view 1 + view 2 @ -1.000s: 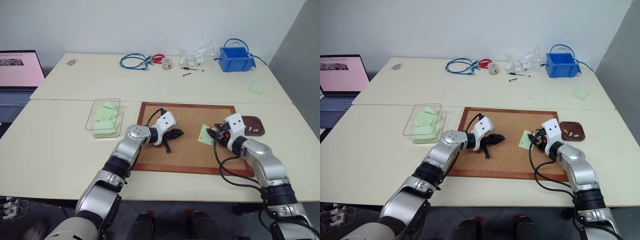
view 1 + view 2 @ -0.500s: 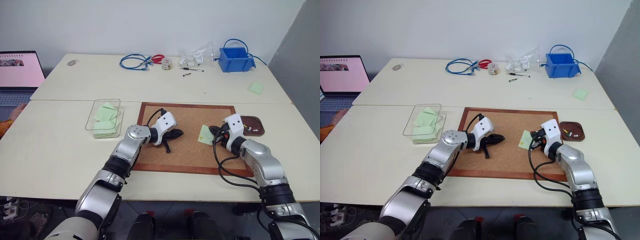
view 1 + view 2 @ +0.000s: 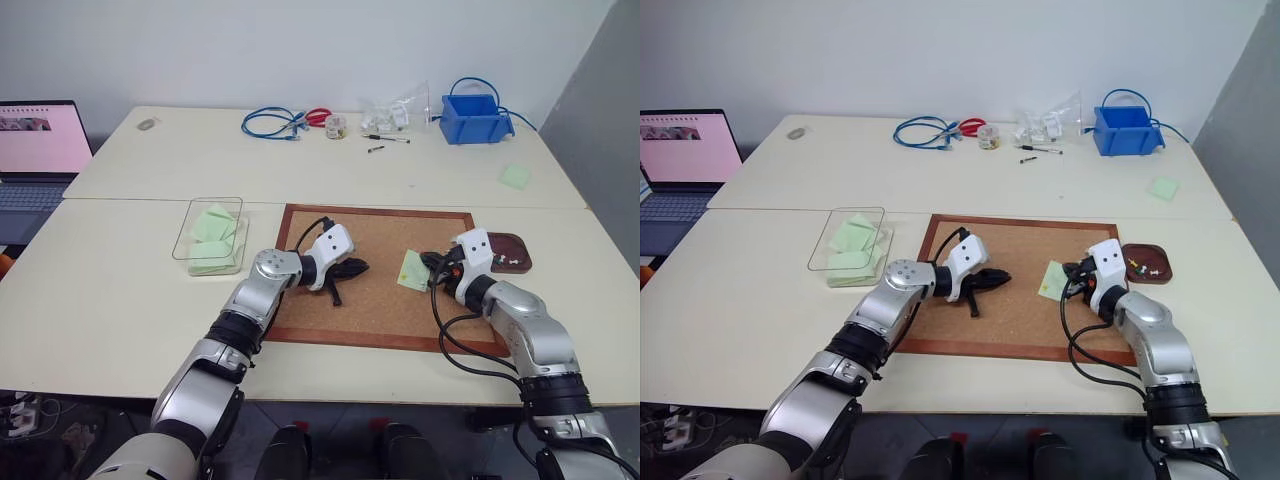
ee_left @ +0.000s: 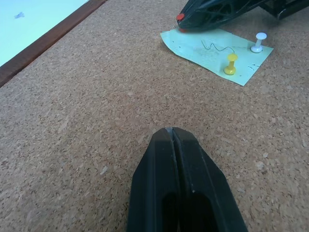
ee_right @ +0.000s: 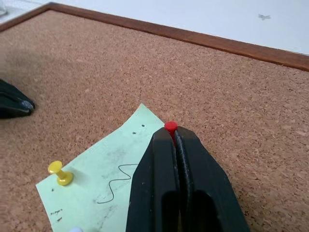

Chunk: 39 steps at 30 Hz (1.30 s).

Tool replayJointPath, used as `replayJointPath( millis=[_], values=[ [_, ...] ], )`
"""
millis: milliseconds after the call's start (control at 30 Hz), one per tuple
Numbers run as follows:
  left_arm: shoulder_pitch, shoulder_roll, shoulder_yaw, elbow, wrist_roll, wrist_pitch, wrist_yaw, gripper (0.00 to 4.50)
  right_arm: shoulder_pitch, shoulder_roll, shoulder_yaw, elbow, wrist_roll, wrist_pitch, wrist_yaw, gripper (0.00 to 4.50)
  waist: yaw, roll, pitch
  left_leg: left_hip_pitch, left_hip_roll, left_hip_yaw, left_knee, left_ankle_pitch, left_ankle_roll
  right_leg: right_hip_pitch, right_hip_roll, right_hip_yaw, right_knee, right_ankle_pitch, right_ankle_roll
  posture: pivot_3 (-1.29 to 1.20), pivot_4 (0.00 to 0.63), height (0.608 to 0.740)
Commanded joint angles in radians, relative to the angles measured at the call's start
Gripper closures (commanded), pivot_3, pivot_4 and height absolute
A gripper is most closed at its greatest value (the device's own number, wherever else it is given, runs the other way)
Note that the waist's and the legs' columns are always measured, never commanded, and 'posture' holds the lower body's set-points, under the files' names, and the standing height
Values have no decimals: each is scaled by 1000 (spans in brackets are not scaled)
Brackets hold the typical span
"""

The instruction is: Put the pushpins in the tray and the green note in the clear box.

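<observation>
Red plastic-headed pushpin (image 5: pixel 170 127) pinched in right gripper (image 5: pixel 175 137) at pale green square note (image 5: pixel 104 181)'s corner, seemingly; left gripper (image 4: pixel 172 131) pressed together, on cork board (image 4: pixel 96 111).

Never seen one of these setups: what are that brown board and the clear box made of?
The board looks like cork: a speckled, grainy matte surface inside a reddish-brown frame, probably wood. The clear box seems to be glossy transparent plastic, since the green notes inside show through its walls.
</observation>
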Motion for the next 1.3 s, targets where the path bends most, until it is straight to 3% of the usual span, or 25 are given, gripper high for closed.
replayJointPath(
  millis=[33,467,833,1300],
  values=[
    [24,3,-30,42,47,29,5,4500,17,-8,-25,-122,49,-4,33,4491,0,0,0,0,0,0,0,0,0,0,0,0,0,0,0,0,150,740],
    [33,12,-37,28,49,31,-6,4500,38,2,-54,-137,54,-16,8,4491,0,1,-2,1,0,0,0,0,0,2,0,0,0,0,0,0,150,740],
    [50,24,-56,4,43,38,-56,4500,-18,9,-248,-74,-12,19,-312,4491,-2,3,-3,1,0,0,0,0,0,1,1,0,0,0,0,0,150,740],
    [40,27,-56,12,47,39,-60,4500,-81,-8,-290,89,-20,24,-393,4491,-1,6,-5,1,0,1,0,0,0,1,1,1,-1,0,0,0,150,740]
  ],
)
